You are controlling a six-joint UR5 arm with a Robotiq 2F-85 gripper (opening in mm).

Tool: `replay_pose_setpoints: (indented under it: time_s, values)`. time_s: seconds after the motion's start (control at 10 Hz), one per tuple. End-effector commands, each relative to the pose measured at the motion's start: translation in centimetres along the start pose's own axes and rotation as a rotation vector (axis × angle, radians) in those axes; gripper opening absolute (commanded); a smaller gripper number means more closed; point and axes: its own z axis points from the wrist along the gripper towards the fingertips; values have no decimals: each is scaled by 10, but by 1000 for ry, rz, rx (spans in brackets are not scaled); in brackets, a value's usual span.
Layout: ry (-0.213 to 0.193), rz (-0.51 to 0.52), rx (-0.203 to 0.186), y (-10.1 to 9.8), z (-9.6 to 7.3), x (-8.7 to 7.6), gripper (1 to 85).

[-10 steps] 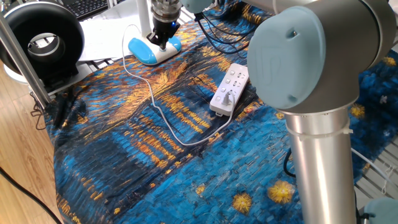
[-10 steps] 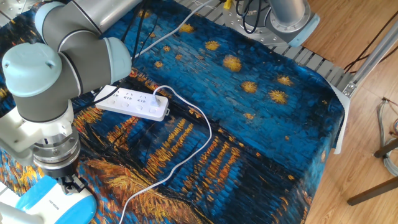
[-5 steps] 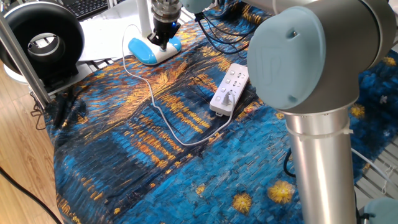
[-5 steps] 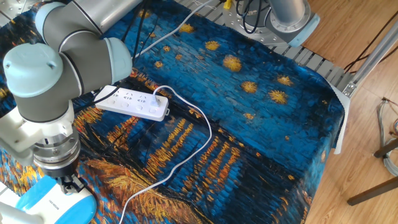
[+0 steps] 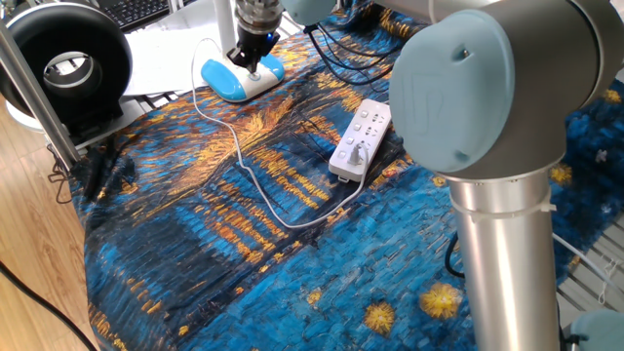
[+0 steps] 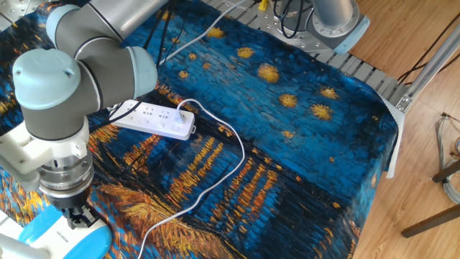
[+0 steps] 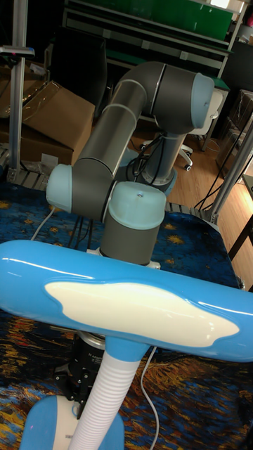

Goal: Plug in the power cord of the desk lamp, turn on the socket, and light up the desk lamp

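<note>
The desk lamp stands at the table's far left, its light-blue and white base (image 5: pixel 239 80) (image 6: pixel 63 234) on the cloth. In the tall fixed view its blue head (image 7: pixel 126 302) and ribbed white stem (image 7: pixel 105 401) fill the front. My gripper (image 5: pixel 251 60) (image 6: pixel 76 217) points down at a slant onto the base, fingers together with nothing between them. The thin white power cord (image 5: pixel 255 180) (image 6: pixel 228 147) loops from the base to the socket (image 5: pixel 360 138) (image 6: pixel 152 120). Its plug (image 5: pixel 356 154) (image 6: pixel 186 108) sits in an outlet at the end of the strip.
A black ring-shaped device (image 5: pixel 64 64) stands at the back left beside a metal post (image 5: pixel 34 93). Papers (image 5: pixel 171 49) and a keyboard (image 5: pixel 146 10) lie behind the lamp. Black cables (image 5: pixel 341 44) run behind the socket. The arm's large elbow (image 5: pixel 487 97) blocks the right side.
My gripper has shifted slightly over the lamp base, a little toward the back left. Cord, plug and socket have not moved.
</note>
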Motion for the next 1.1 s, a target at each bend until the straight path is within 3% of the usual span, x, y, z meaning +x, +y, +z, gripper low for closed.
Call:
replay_pose_setpoints:
  time_s: [0.0,0.6,1.0]
  values:
    - [-1,19,-4,3,3,2,13]
    - [3,9,3,0,5,4,13]
    - [10,5,0,-7,-4,4,13]
